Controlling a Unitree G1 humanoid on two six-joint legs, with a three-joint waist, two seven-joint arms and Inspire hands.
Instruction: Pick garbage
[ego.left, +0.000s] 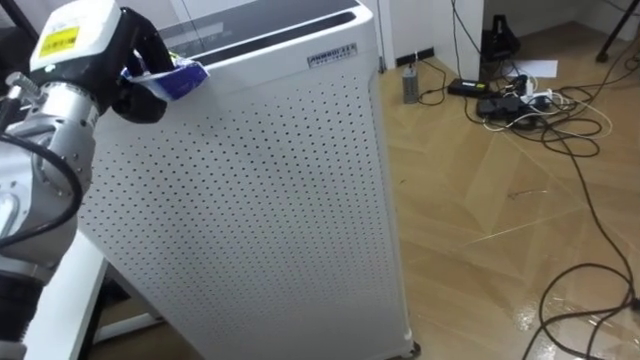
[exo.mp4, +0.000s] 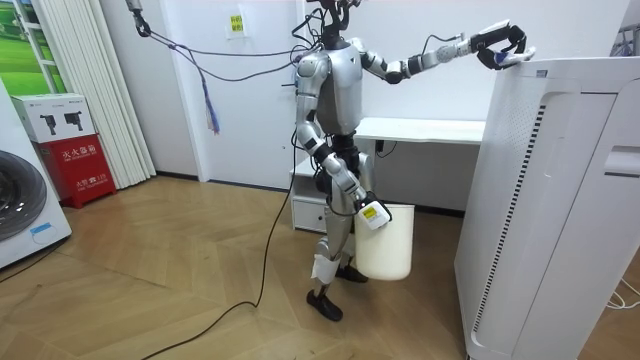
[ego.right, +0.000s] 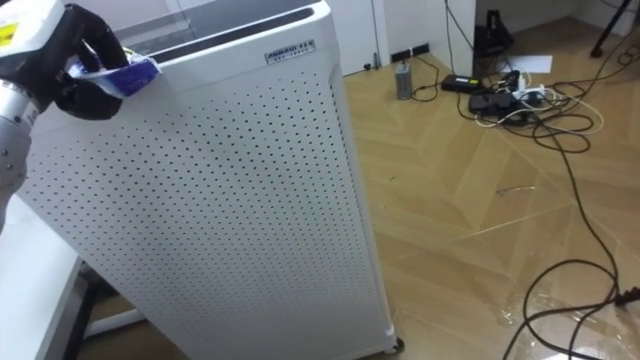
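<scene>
One crumpled blue-and-white wrapper (ego.left: 180, 77), partly hidden, is pinched in the left hand (ego.left: 138, 98), just above the top of one perforated air purifier (ego.left: 250, 200). The right hand (exo.mp4: 371, 213) hangs against one white bin (exo.mp4: 388, 250); whether it grips the bin I cannot tell.

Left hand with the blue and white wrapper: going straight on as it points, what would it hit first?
Probably the top of the tall white perforated cabinet, right ahead of the left hand and its blue and white wrapper, though depth is unclear.

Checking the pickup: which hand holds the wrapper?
The left hand, raised over the air purifier, curled round the blue-and-white wrapper; the right hand hangs by the white bin.
</scene>
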